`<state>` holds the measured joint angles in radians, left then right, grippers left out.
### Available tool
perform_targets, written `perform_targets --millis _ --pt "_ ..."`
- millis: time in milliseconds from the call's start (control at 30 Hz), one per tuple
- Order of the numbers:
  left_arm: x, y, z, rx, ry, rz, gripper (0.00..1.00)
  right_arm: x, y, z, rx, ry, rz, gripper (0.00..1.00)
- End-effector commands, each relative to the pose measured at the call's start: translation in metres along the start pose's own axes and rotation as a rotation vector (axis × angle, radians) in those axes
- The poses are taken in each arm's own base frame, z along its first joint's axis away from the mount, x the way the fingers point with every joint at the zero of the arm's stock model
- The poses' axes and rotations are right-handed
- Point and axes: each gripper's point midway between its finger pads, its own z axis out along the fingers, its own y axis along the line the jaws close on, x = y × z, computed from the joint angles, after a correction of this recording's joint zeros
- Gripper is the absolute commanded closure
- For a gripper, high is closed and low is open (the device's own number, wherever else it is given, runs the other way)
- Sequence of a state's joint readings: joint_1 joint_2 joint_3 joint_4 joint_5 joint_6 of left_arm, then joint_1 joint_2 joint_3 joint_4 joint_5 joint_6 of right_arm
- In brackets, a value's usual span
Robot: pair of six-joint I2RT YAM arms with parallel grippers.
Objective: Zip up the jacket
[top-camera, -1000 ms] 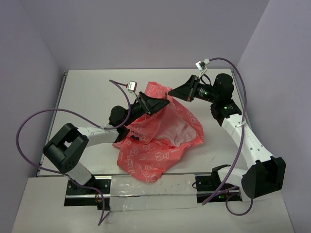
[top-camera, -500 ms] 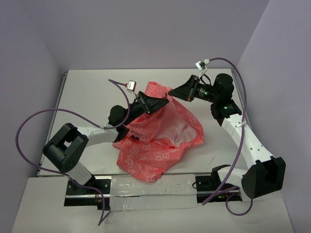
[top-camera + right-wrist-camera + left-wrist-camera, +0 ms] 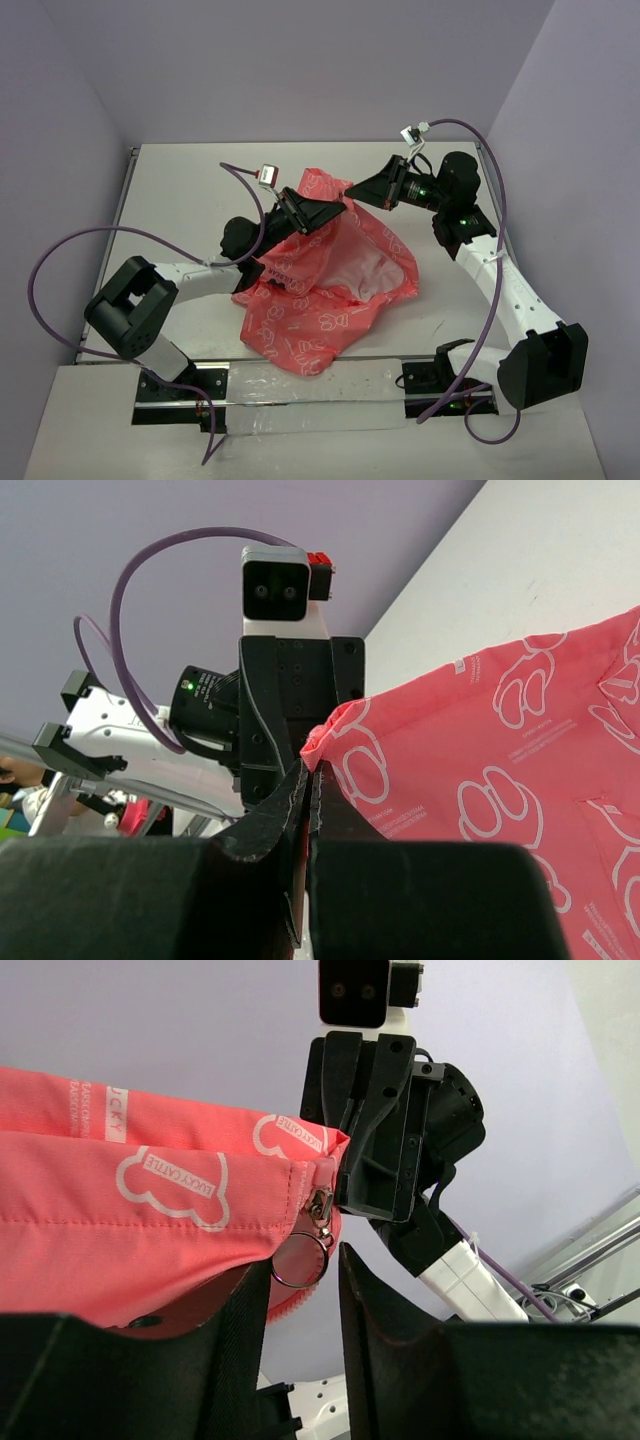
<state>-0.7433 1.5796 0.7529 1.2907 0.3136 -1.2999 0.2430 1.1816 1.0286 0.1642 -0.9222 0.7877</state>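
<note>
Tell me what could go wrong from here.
The pull ring dangles loose between the open left fingers; it may swing clear as they close. The right fingers pinch only a corner of the jacket, so a hard tug on the zip could pull the fabric out.

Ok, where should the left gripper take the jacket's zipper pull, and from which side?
Take the metal ring hanging under the zipper slider at the jacket corner. Come from below, as the left gripper is lined up: the ring dangles free beneath the hem, between its open fingers, while the right gripper pinches the fabric edge just beyond, likely keeping it taut.
</note>
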Motion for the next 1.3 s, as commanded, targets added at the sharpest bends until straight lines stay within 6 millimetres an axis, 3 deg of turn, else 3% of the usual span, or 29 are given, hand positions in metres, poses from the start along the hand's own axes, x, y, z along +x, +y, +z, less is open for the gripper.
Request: perform_targets --millis 0,267,333,433,567,700,833,967,1133,1267 --pt "-0.0356 -0.1324 -0.0305 0.518 -0.188 0.194 0.62 -0.0172 0.0351 -0.0007 -0.073 -0.033 -0.091 1.00" --pt "-0.0366 -0.1284 -0.0312 0.504 -0.199 0.183 0.74 -0.0167 0.0360 0.0001 -0.072 -0.032 -0.091 1.00" --pt "-0.0373 -0.1271 -0.0312 0.500 -0.201 0.179 0.84 -0.0170 0.0359 0.0001 -0.071 -0.033 -0.093 1.00" --pt "-0.0378 -0.1256 -0.0324 0.494 -0.206 0.173 0.90 -0.0179 0.0353 0.0002 -0.065 -0.037 -0.096 1.00" --pt "-0.0382 -0.1254 -0.0346 0.488 -0.212 0.168 0.82 -0.0182 0.0347 0.0007 -0.064 -0.035 -0.096 1.00" --pt "-0.0388 -0.1272 -0.0358 0.488 -0.214 0.172 0.84 -0.0183 0.0343 0.0009 -0.063 -0.035 -0.094 1.00" --pt "-0.0395 -0.1283 -0.0357 0.485 -0.215 0.173 0.68 -0.0180 0.0339 0.0011 -0.063 -0.033 -0.094 1.00" --pt "-0.0410 -0.1269 -0.0360 0.483 -0.220 0.163 0.60 -0.0176 0.0342 0.0013 -0.064 -0.031 -0.093 1.00" --pt "-0.0429 -0.1290 -0.0351 0.493 -0.223 0.161 0.60 -0.0170 0.0336 0.0015 -0.064 -0.031 -0.093 1.00" --pt "-0.0443 -0.1308 -0.0338 0.500 -0.224 0.158 0.70 -0.0165 0.0349 0.0016 -0.066 -0.029 -0.092 1.00"
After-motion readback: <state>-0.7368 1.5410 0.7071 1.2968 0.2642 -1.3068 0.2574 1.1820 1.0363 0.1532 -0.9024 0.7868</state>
